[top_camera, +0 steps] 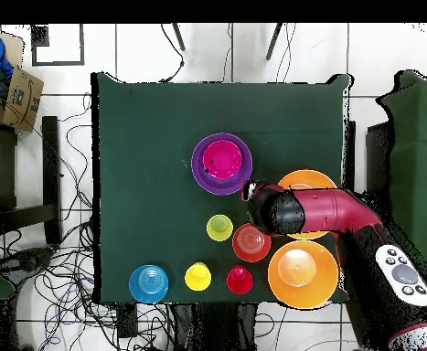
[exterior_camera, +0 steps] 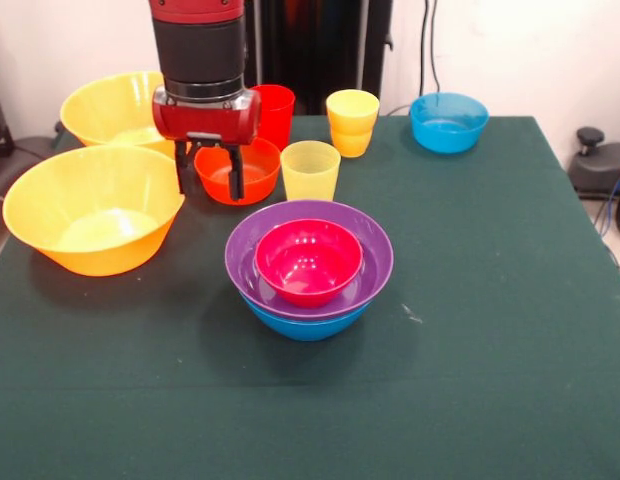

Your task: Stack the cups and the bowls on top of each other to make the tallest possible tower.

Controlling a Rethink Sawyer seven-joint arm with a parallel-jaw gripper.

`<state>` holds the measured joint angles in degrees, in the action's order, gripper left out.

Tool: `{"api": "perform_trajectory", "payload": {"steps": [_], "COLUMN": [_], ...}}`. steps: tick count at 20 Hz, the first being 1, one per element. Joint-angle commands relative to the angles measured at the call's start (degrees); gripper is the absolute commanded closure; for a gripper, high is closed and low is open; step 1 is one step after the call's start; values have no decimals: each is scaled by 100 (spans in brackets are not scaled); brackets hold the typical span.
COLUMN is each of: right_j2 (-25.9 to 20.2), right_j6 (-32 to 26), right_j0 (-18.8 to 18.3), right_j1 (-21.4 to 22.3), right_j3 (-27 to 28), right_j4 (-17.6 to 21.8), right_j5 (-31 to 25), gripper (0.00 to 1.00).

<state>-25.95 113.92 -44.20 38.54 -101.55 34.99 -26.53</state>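
Pincer (exterior_camera: 207, 170) spread, empty, hanging at the orange-red bowl's (exterior_camera: 237, 172) left rim, far-left of the tower (exterior_camera: 308, 268). Suggest: straddle the rim wall, pinch firmly, lift clear of the pale yellow cup (exterior_camera: 310, 170), then seat it centred in the pink-red bowl (exterior_camera: 308, 260).

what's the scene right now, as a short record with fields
tower: pink-red bowl nested in purple bowl, which sits in blue bowl
gripper: open, above the near rim of the orange-red bowl, holding nothing
loose bowls: two yellow bowls, light-blue bowl
cups: red cup, pale yellow cup, stacked orange-yellow cups
surface: green table
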Motion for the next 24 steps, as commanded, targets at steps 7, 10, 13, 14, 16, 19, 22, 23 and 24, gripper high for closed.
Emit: {"api": "perform_trajectory", "payload": {"steps": [7,10,13,14,16,19,22,23,24], "right_j2": [-332,-294,-303,-301,-294,-307,-438,-472,-525], "right_j6": [-774,-801,-867,-891,-911,-924,-978,-1000,-1020], "right_j0": [-135,-218,-320,-339,-365,-420,-507,-528,-519], "right_j1": [71,46,15,-25,-63,-115,-151,-139,-93], "right_j3": [-71,-92,-118,-81,-48,-43,-73,-155,-281], "right_j4": [223,326,381,399,429,456,450,452,421], "right_j5": [-247,-163,-124,-128,-125,-91,-4,-4,-54], "gripper": [0,0,0,0,0,0,0,0,0]}}
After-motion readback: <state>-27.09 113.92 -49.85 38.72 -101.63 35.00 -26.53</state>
